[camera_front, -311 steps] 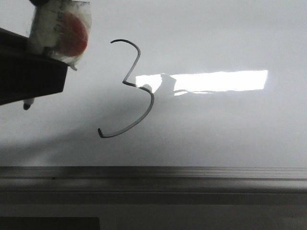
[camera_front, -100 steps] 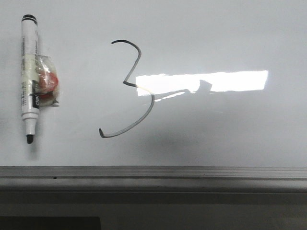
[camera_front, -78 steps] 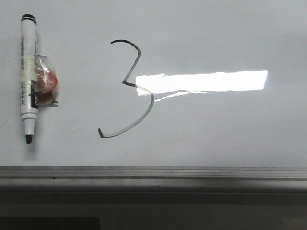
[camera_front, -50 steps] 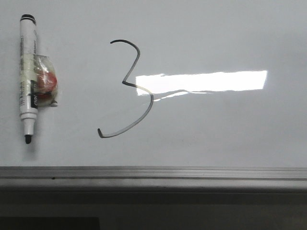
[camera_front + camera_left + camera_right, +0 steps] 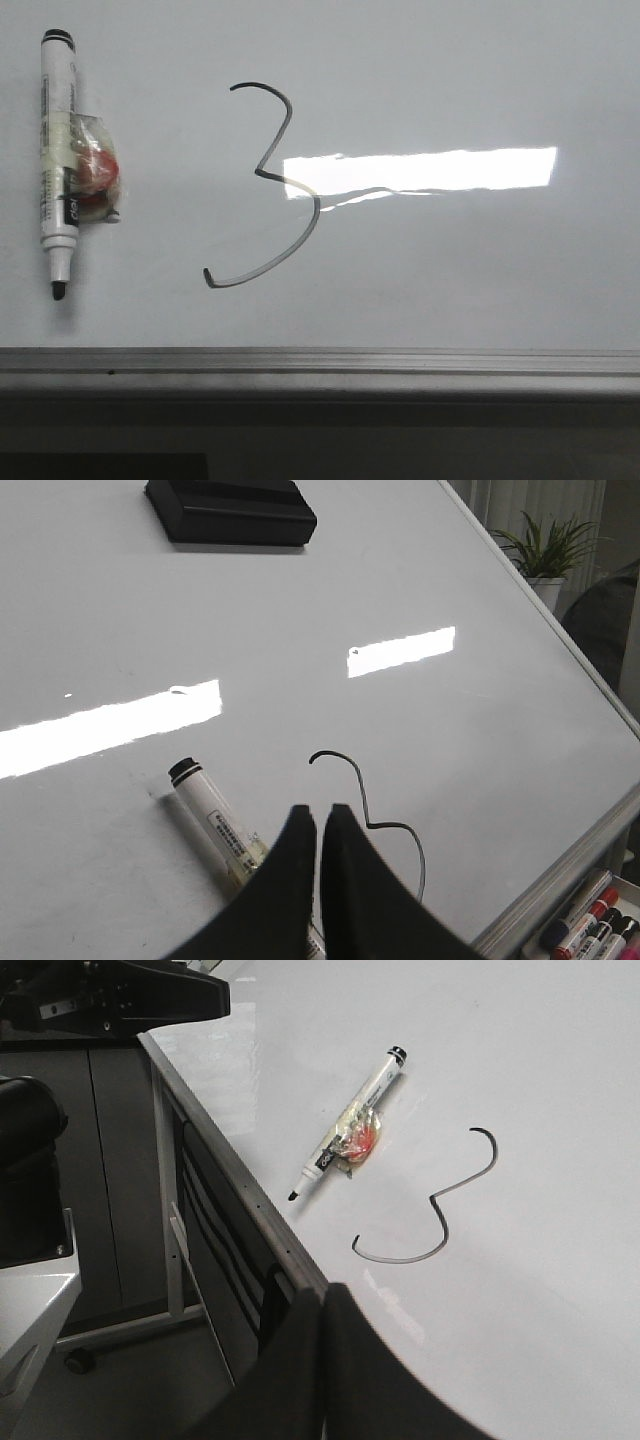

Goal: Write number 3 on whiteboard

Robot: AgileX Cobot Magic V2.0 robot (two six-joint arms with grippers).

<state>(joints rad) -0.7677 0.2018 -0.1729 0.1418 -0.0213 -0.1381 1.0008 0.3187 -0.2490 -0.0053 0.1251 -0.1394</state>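
The whiteboard (image 5: 450, 280) carries the number 3 (image 5: 268, 190), just beyond the left gripper (image 5: 319, 812), whose fingers are slightly apart, holding nothing. The right gripper (image 5: 322, 1295) is closed and likewise unladen. A marker (image 5: 58, 165) (uncapped) lies beside the numeral, near the grey edge strip (image 5: 320, 360). Bare glossy board spreads around.
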